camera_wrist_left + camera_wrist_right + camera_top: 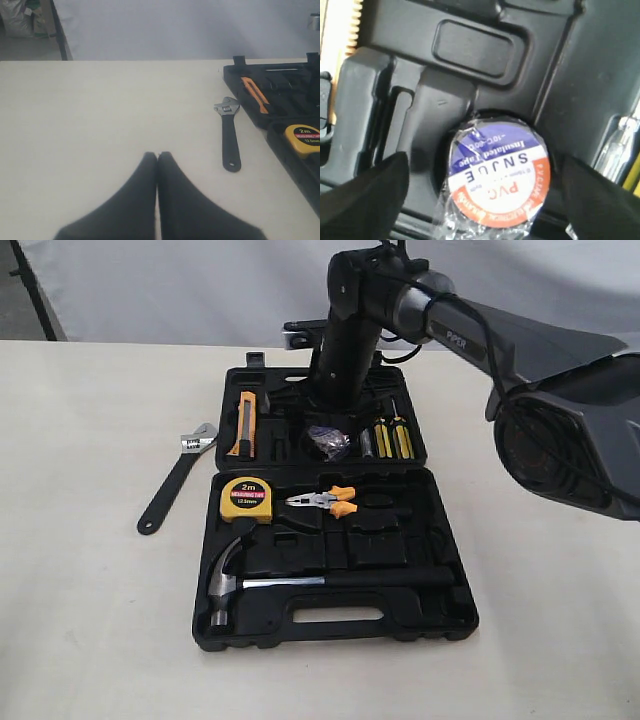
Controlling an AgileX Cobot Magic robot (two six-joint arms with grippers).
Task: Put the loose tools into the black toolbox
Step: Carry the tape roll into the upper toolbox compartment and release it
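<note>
Right gripper (484,162) agape over tape roll (497,182)

Black moulded toolbox (452,622) on cream worktop (90,590); hammer (298,582) chrome with black handle, lower centre; wrench (172,490) black, silver-jawed, at left; tape measure (247,498) yellow, red-and-black label; pliers (325,503) orange-handled; tape roll (495,170) labelled blue, white and orange-red
</note>
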